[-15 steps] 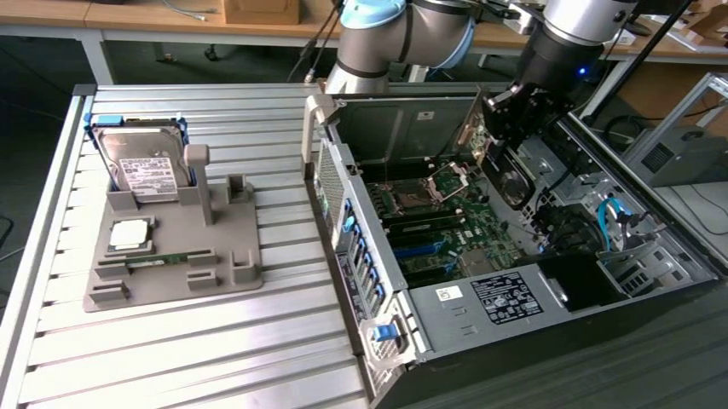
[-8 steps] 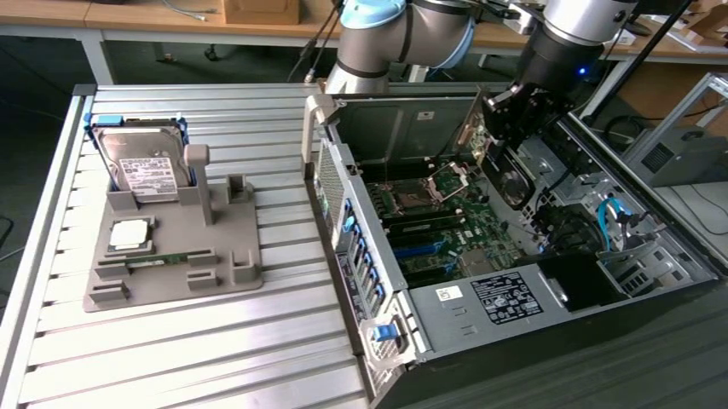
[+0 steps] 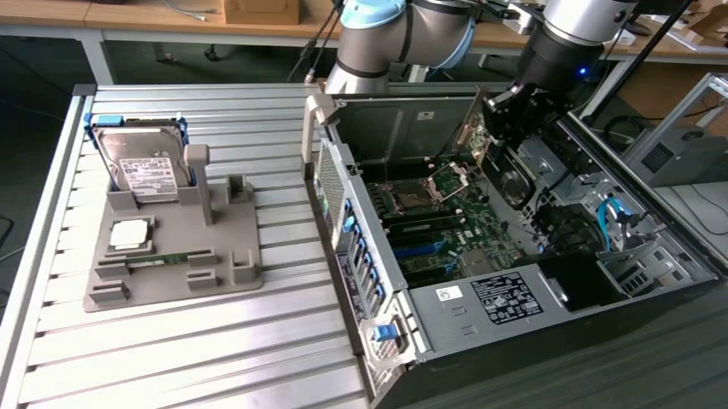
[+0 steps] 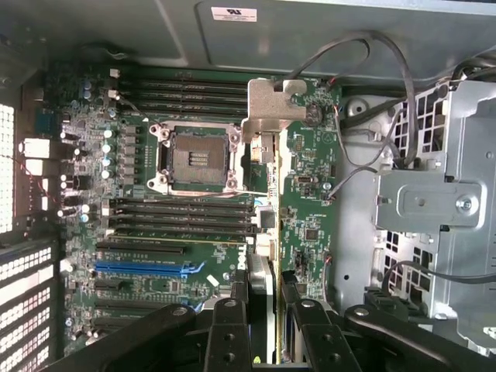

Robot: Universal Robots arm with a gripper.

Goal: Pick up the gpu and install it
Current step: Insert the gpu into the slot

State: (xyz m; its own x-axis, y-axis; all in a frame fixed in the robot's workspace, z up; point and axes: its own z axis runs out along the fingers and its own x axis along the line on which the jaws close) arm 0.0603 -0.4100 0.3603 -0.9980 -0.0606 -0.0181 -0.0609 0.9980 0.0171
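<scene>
Ribbed metal surface [image 3: 228,341]. On it, at the exterior view's left, a grey fixture [image 3: 170,260] holds a hard drive [image 3: 142,166]. An open PC case [image 3: 489,324] lies at the right. Wooden desks [image 3: 148,13] and a cardboard box [image 3: 262,10] stand behind. The end effector [image 4: 267,314] is clamped on the gpu [image 4: 270,107], which is held above the motherboard [image 4: 155,256] inside the case. The card is seen nearly edge-on, with a green circuit face, small chips and a silver bracket at the far end.

gpu [image 3: 479,146] in jaws, above open case [image 3: 398,128]
</scene>
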